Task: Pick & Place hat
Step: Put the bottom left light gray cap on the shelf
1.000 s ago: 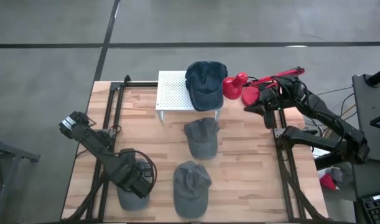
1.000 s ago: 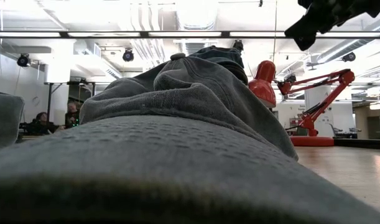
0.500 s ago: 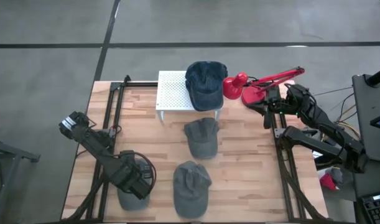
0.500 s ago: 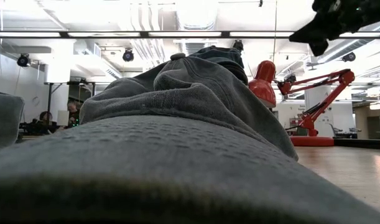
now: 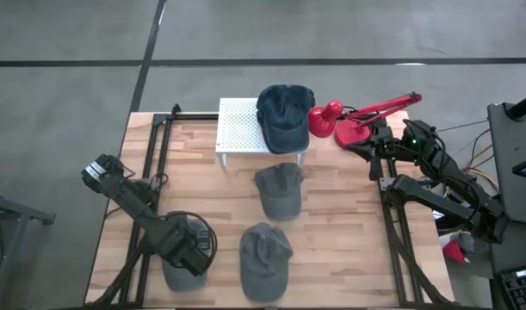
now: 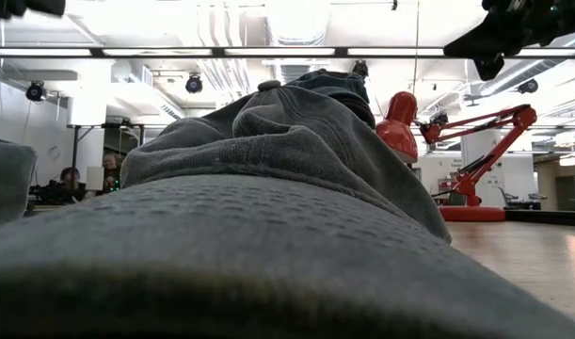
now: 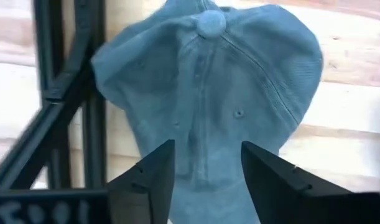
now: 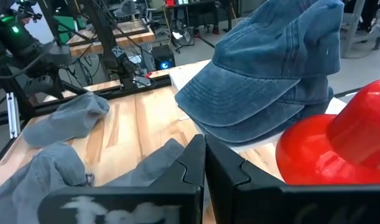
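Observation:
Three grey hats lie crown up on the wooden table: one at the near left [image 5: 178, 277], one near the middle [image 5: 265, 258], one farther back [image 5: 278, 189]. My left gripper [image 5: 187, 258] hangs open over the near-left hat [image 7: 221, 93], a finger on either side of its crown; I cannot tell whether they touch it. Three dark blue hats [image 5: 284, 116] [image 8: 270, 68] sit stacked on a white perforated stand [image 5: 237, 125]. My right gripper [image 5: 368, 145] [image 8: 205, 149] is shut and holds nothing; it is up in the air by the red lamp's base [image 5: 353, 131].
A red desk lamp [image 5: 324, 119] [image 8: 339, 143] stands right beside the blue hats, its arm reaching toward the far right corner. Black frame rails [image 5: 155, 164] run along both table sides. Bare wood lies between the middle hats and the right rail. People sit far behind the table [image 6: 66, 184].
My right gripper has drawn back from the lamp toward the table's right edge, and its arm has folded in. It has stayed shut. The hats have not moved.

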### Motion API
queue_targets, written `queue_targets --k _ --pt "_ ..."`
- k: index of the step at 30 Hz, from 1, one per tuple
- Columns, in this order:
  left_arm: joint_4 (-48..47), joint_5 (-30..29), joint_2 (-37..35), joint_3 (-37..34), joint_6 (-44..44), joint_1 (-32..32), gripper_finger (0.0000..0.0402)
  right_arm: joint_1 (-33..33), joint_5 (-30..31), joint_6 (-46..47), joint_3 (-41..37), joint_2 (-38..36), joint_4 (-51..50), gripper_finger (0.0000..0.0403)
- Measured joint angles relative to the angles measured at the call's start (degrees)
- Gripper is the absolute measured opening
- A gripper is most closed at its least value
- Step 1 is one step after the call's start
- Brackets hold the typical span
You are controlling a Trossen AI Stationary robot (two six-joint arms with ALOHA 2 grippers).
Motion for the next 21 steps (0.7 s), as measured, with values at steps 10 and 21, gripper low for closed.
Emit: queue_targets --k 10,21 --pt "12.65 5.98 0.0 -11.13 0.21 1.38 0.0233 0.0 0.0 0.08 0.0 -0.09 0.01 0.0008" --pt "12.97 7.69 -0.15 -10.55 0.44 2.18 0.0233 0.0 0.0 1.07 0.0 -0.09 -0.03 0.0008"
